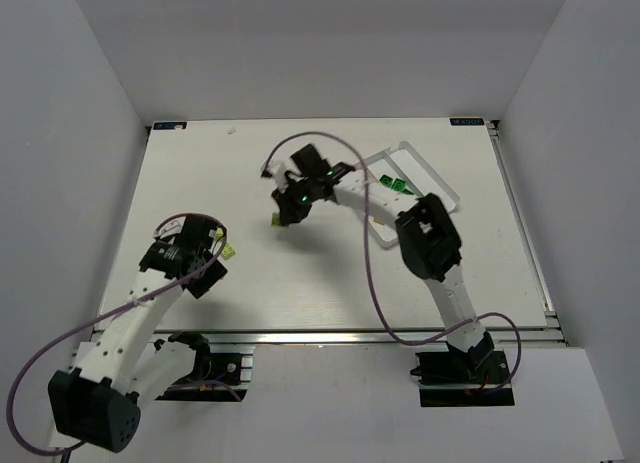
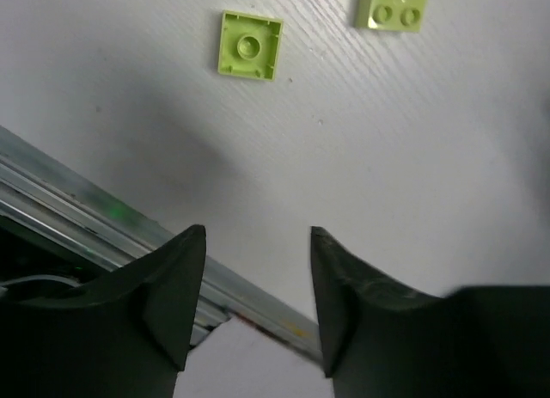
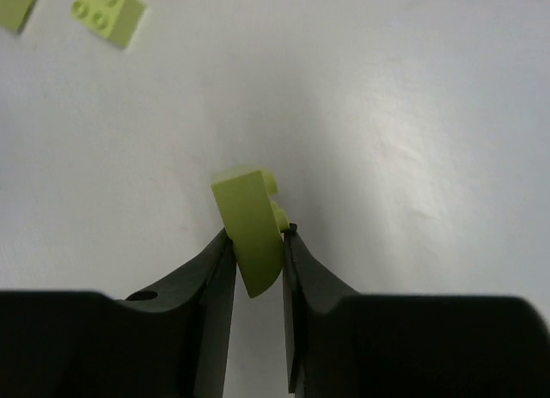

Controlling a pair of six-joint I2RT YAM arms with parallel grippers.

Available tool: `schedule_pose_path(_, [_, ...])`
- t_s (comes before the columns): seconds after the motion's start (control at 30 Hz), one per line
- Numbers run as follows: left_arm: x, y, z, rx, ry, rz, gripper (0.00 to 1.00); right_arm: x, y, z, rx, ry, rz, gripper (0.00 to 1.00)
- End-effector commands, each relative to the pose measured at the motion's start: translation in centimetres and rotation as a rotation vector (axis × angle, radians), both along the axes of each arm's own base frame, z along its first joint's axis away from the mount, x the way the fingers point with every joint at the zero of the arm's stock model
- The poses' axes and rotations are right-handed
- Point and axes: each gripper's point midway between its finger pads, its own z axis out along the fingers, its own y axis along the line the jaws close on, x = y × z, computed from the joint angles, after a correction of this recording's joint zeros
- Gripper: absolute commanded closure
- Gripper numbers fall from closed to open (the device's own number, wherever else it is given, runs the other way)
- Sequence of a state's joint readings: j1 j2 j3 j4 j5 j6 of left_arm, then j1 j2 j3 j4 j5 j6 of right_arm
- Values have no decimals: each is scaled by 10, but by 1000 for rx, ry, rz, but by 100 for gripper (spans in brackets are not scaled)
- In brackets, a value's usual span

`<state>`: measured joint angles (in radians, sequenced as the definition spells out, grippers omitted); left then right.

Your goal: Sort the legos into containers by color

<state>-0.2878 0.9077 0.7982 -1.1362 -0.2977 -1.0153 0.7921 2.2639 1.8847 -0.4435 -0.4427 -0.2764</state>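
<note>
Black right gripper (image 3: 258,247) clamps a studded pale-green brick (image 3: 247,216). Left gripper (image 2: 258,247) gapes over an upside-down square brick on the grainy white table (image 2: 412,157).

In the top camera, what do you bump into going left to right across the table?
Left gripper → pale bricks → held pale brick → dark green bricks → tray rim.
</note>
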Motion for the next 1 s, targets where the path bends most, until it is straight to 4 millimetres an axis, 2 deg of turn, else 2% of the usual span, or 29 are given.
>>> schedule_pose_path(0.0, [24,-3,-12,7,1,-35,34,60,-64,108,144,-126,-204,100])
schedule_pose_path(0.03, [26,-3,-15,20,13,-45,29,76,-89,111,135,-136,-265,100])
schedule_pose_path(0.07, [30,0,-16,31,23,-38,24,92,-119,127,126,-178,-344,100])
schedule_pose_path(0.1, [34,4,-16,48,31,-48,20,98,-136,131,113,-196,-384,100])
schedule_pose_path(0.13, [38,6,-22,71,53,-56,17,110,-165,122,79,-195,-451,100])
schedule_pose_path(0.17, [42,12,-24,84,65,-40,16,122,-196,129,53,-232,-531,100])
schedule_pose_path(0.2, [43,15,-26,106,83,-68,16,135,-227,127,28,-253,-594,100])
schedule_pose_path(0.27, [45,25,-32,159,132,-64,14,141,-257,107,-42,-255,-663,100])
schedule_pose_path(0.3, [44,30,-33,175,150,-68,14,152,-286,103,-66,-263,-721,100])
schedule_pose_path(0.37, [43,37,-37,203,180,-67,12,161,-309,87,-112,-278,-766,100])
schedule_pose_path(0.4, [42,40,-38,206,187,-68,12,170,-330,84,-128,-293,-806,100])
schedule_pose_path(0.5, [41,44,-40,202,194,-58,11,190,-358,73,-157,-288,-861,100])
schedule_pose_path(0.53, [41,45,-41,196,198,-53,10,193,-360,59,-171,-259,-856,100])
schedule_pose_path(0.6, [40,45,-44,182,204,-55,9,205,-363,60,-164,-267,-857,100])
schedule_pose_path(0.63, [39,46,-46,173,206,-51,9,209,-368,44,-184,-239,-865,100])
schedule_pose_path(0.7, [38,45,-50,160,216,-52,9,221,-369,47,-182,-256,-875,100])
schedule_pose_path(0.73, [38,47,-52,154,218,-47,9,225,-373,35,-198,-245,-885,100])
schedule_pose_path(0.8, [39,45,-56,132,220,-55,9,235,-376,35,-201,-266,-892,100])
schedule_pose_path(0.87, [39,44,-60,119,237,-61,9,239,-379,25,-216,-261,-886,100])
schedule_pose_path(0.9, [41,43,-63,99,239,-64,9,243,-378,28,-213,-272,-883,96])
schedule_pose_path(0.93, [40,43,-67,91,249,-63,9,244,-376,23,-214,-263,-874,78])
schedule_pose_path(0.97, [40,42,-69,84,256,-73,9,243,-377,22,-221,-255,-865,69])
